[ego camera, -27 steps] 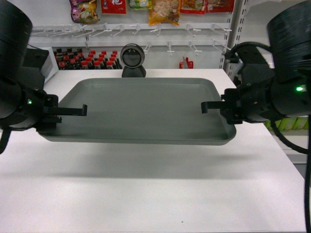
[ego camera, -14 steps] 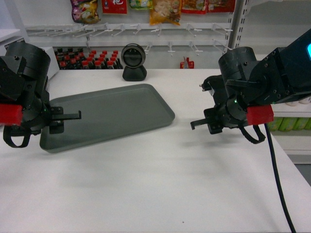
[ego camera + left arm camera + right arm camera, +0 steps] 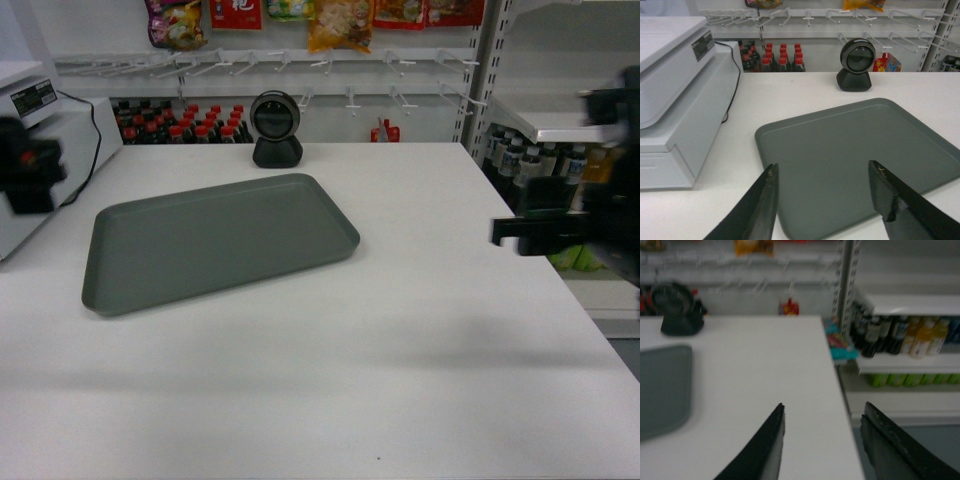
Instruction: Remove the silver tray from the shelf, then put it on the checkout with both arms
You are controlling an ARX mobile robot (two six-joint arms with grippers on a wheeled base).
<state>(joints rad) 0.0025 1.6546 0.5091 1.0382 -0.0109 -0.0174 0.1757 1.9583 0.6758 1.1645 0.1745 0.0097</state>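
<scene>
The silver tray (image 3: 215,240) lies flat on the white checkout (image 3: 400,330), left of centre and turned at a slant. Nothing is holding it. My left gripper (image 3: 822,172) is open, with its tips above the tray's (image 3: 865,160) near left corner; in the head view only a blurred part of the left arm (image 3: 25,175) shows at the left edge. My right gripper (image 3: 823,410) is open and empty over the checkout's right edge, well clear of the tray (image 3: 662,385). It shows blurred at the right of the head view (image 3: 510,232). A white shelf (image 3: 540,115) stands at the right.
A black scanner (image 3: 275,125) stands at the back of the counter and a white cash register (image 3: 50,150) at the left. Dark bottles (image 3: 180,120) and hanging snack bags line the back wall. More bottles fill the right-hand shelf (image 3: 900,332).
Both grippers have let go of the tray and pulled outward to the sides. The tray, held up earlier, now rests slanted on the counter.
</scene>
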